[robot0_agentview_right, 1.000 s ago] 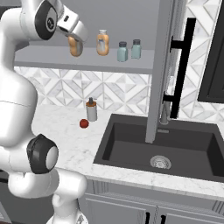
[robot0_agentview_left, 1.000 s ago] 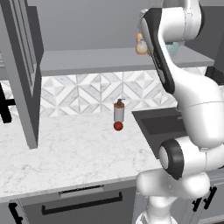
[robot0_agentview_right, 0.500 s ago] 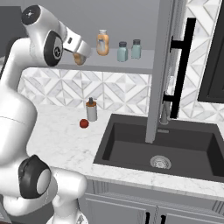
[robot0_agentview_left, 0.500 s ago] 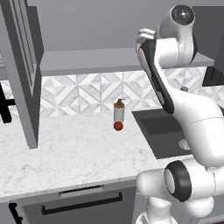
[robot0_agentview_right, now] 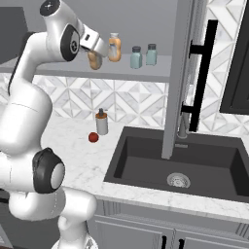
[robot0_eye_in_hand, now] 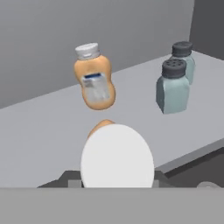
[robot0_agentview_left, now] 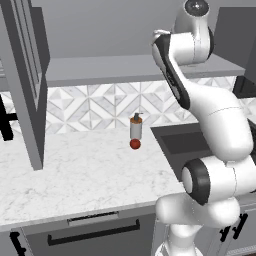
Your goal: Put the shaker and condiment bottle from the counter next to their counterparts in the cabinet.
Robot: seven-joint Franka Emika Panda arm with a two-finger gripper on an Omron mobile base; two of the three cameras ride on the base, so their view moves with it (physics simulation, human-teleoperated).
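The robot's jaws (robot0_agentview_right: 95,54) are closed on the condiment bottle (robot0_agentview_right: 94,60), held up at the level of the cabinet (robot0_agentview_right: 146,73) shelf, at the shelf's front edge. In the hand view the held bottle (robot0_eye_in_hand: 117,157) shows from above, its light cap toward the camera and a sliver of orange body behind it. Just beyond it on the shelf stands its twin, an orange bottle (robot0_eye_in_hand: 94,78) with a pale label and light cap, close to the held one but apart from it in the hand view. To the right of that bottle, two teal-grey shakers (robot0_eye_in_hand: 173,87) with dark caps stand side by side, one slightly behind the other; in the right base view they sit near the cabinet's dark door frame. Below, on the white marble surface (robot0_agentview_left: 80,175), a grey pump dispenser (robot0_agentview_left: 135,128) stands by the tiled wall with a small red ball (robot0_agentview_left: 135,144) at its foot, left of the dark sink (robot0_agentview_right: 185,165).
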